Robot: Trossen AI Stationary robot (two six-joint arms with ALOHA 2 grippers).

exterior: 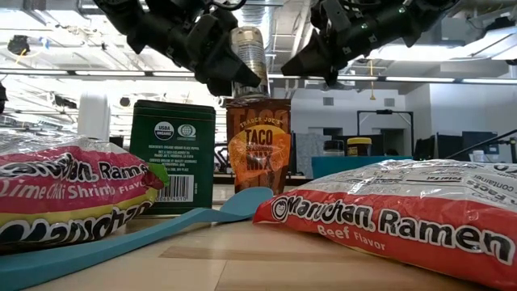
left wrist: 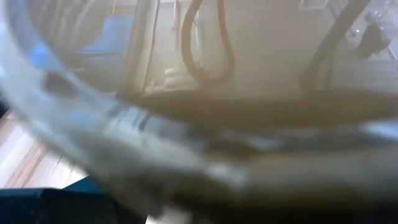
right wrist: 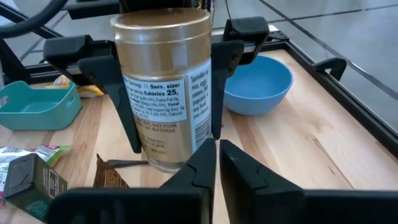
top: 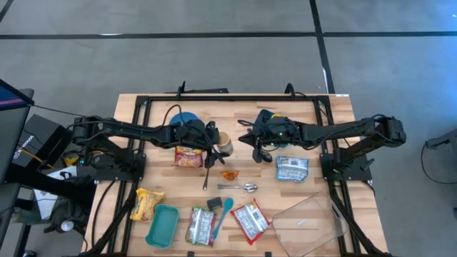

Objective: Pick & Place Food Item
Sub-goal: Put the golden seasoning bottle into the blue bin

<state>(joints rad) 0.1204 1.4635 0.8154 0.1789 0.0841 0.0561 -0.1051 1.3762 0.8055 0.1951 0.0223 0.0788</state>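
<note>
A jar (right wrist: 163,87) with a gold lid, a white label and brown contents hangs upright above the table's middle, with my left gripper (top: 218,143) shut on it. The high view shows the same jar (top: 224,143) between the two arms, and the low view shows the jar (exterior: 249,52) above a taco mix packet (exterior: 258,145). My right gripper (right wrist: 216,155) is shut and points at the jar's lower part from the table's right side. In the low view this right gripper (exterior: 289,69) stands a little apart from the jar. My left gripper pinches the jar's side wall (right wrist: 134,93) at about mid height between its two fingers (right wrist: 115,87), one on each side. The fingers come from the table's left, slanting slightly down. The jar stands upright in the hold, lifted clear of the table.
A blue bowl (top: 186,120) sits under the left arm, with a ramen pack (top: 188,156) beside it. Near the front lie a teal tub (top: 163,225), more packets (top: 250,220), a teal spatula (top: 223,213) and a spoon (top: 239,187). A clear tray (top: 308,223) is at front right.
</note>
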